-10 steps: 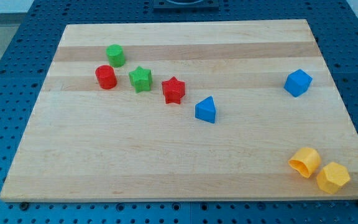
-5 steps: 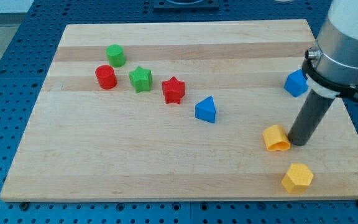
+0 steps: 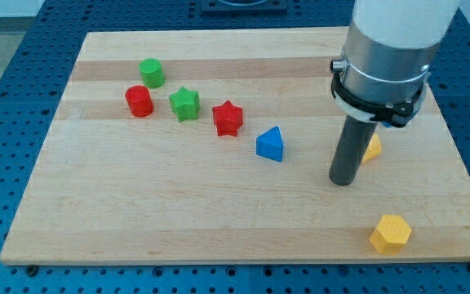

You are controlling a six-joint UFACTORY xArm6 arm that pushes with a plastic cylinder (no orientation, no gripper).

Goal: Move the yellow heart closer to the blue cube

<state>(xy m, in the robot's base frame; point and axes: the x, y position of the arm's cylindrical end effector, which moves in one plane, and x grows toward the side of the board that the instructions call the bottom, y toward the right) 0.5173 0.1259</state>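
The yellow heart (image 3: 373, 147) lies on the wooden board (image 3: 178, 212) at the view's right, mostly hidden behind my rod, with only its right part showing. My tip (image 3: 343, 182) rests on the board just left of and below the heart. The blue cube barely shows; the arm's body covers most of the spot above the heart where it stands.
A yellow hexagonal block (image 3: 391, 233) lies near the board's bottom right edge. A blue triangular block (image 3: 270, 144) sits left of my tip. Further left are a red star (image 3: 228, 118), a green star (image 3: 184, 104), a red cylinder (image 3: 139, 101) and a green cylinder (image 3: 152, 73).
The arm came in from the right. The yellow heart moved up and left from the bottom right corner, the yellow hexagon shifted left, and the arm now covers most of the blue cube.
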